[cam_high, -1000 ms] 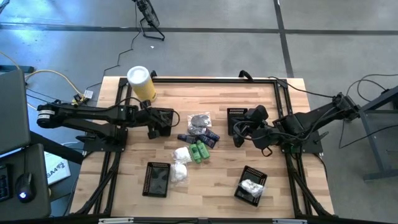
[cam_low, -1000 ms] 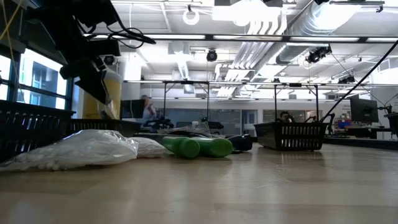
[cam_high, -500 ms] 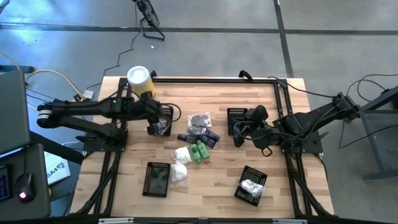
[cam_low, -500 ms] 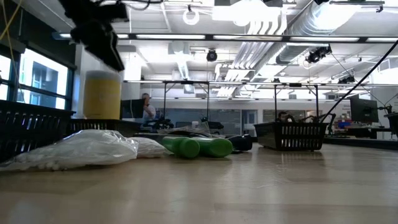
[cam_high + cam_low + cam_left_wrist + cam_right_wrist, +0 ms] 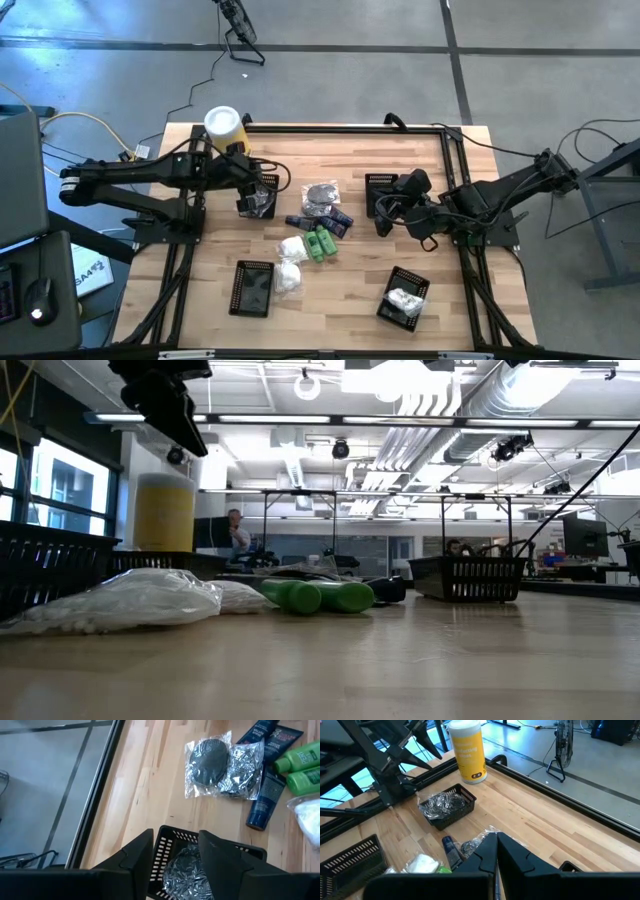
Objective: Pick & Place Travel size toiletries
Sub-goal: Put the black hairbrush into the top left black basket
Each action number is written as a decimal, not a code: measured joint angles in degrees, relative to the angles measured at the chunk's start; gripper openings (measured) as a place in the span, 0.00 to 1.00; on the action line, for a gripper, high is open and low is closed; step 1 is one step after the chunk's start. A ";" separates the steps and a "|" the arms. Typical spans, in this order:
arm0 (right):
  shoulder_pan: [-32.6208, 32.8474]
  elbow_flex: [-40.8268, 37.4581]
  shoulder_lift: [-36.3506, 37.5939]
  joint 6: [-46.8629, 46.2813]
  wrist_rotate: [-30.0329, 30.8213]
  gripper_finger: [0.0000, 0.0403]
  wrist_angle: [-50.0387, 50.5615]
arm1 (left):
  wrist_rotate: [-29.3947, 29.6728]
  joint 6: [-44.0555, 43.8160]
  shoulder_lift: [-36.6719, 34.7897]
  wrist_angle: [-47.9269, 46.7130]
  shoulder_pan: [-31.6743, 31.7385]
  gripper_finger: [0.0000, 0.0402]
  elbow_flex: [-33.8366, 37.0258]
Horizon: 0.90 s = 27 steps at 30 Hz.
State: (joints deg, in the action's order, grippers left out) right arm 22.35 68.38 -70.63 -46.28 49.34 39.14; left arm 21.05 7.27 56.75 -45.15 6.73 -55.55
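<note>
Light wooden slatted table top (image 5: pixel 340 290), black-framed, bearing all items.

Left arm, dark, jointed; left gripper (image 5: pixel 175 852) above the black mesh rectangular basket (image 5: pixel 262 192) nearest the tall yellow canister with white lid (image 5: pixel 227 133). Fingers parted, nothing between them; basket rim visible in the gap in the left wrist view.

Right arm, dark, jointed, parked well across the table from the canister; right gripper (image 5: pixel 496 851) closed, holding nothing, beside a second black mesh basket (image 5: pixel 381 184).

Third black mesh basket (image 5: pixel 252 288), toward the front edge, apparently unfilled. Fourth black mesh basket (image 5: pixel 404 298), front right, containing a white packet (image 5: pixel 404 298).

Step in hand, by judgement: placing just finished; silvery crinkled packet (image 5: pixel 190 870) lying inside the basket beside the canister, released. Next move likely calls for travelling to the central heap with fingers open wide enough to straddle one item without nudging its neighbours.

Central heap, away from the canister toward table middle:
- Two white soft packets (image 5: pixel 291 248), front of heap, one touching the third basket.
- Silvery-clear crinkled packets with dark round contents (image 5: pixel 223 764), two side by side.
- Dark blue tubes (image 5: pixel 264 795), printed, flat, lying beside the clear packets.
- Two small green bottles (image 5: pixel 318 596), on their sides, touching one another.
</note>
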 joint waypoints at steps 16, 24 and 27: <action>0.00 0.00 0.00 0.24 -0.02 0.01 0.04 | -8.71 3.40 4.29 13.08 -0.03 0.38 0.00; -0.01 0.00 0.00 0.11 -1.58 0.01 0.06 | -9.58 6.99 8.18 13.85 -0.01 0.38 0.00; 0.00 0.00 0.00 0.27 -1.71 0.01 0.06 | -9.57 7.49 9.28 14.08 -0.01 0.38 0.00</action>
State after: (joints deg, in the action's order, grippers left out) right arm 22.35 68.38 -70.63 -46.01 47.63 39.20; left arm 11.47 14.75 66.03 -31.07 6.72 -55.55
